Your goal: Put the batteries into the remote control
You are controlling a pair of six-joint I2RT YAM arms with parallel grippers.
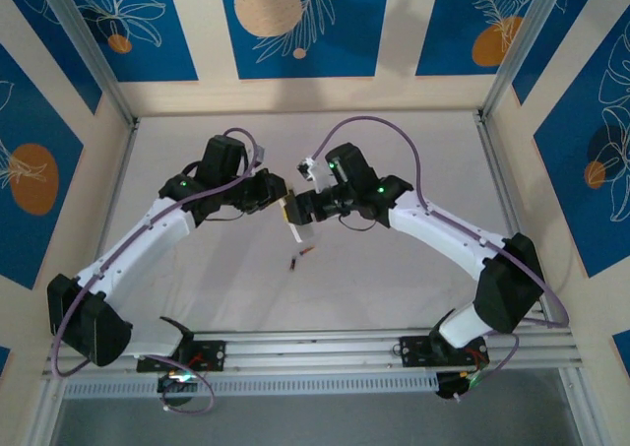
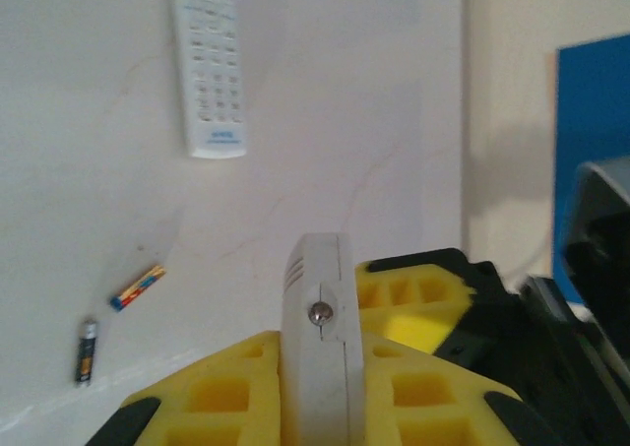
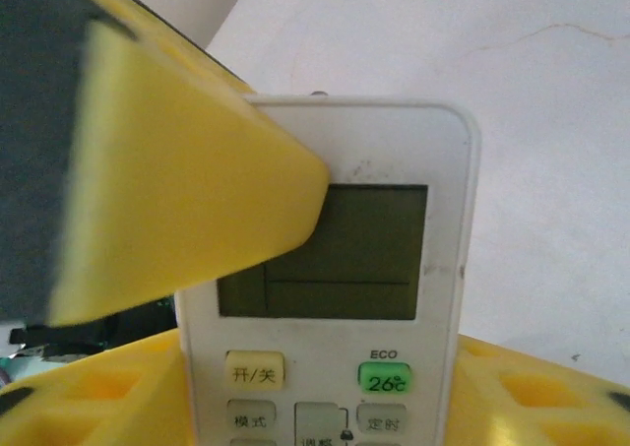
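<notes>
The white remote control point(image 2: 317, 308) with a grey screen point(image 3: 335, 254) is held in the air between both arms. My left gripper point(image 2: 320, 377) is shut on its top end, edge-on between the yellow pads point(image 2: 221, 392). My right gripper point(image 3: 325, 407) holds its button end, pads against both sides; one left finger point(image 3: 177, 170) overlaps the screen. Both grippers meet at mid-table, left point(image 1: 279, 202) and right point(image 1: 303, 207). Two batteries lie on the table below, one dark point(image 2: 87, 350) and one striped point(image 2: 138, 286), seen from above as small marks point(image 1: 298, 260).
A second white remote point(image 2: 209, 62) with many buttons lies flat on the table beyond the batteries, partly under the grippers from above point(image 1: 299, 231). The table's back wall and metal frame posts point(image 1: 492, 92) ring the work area.
</notes>
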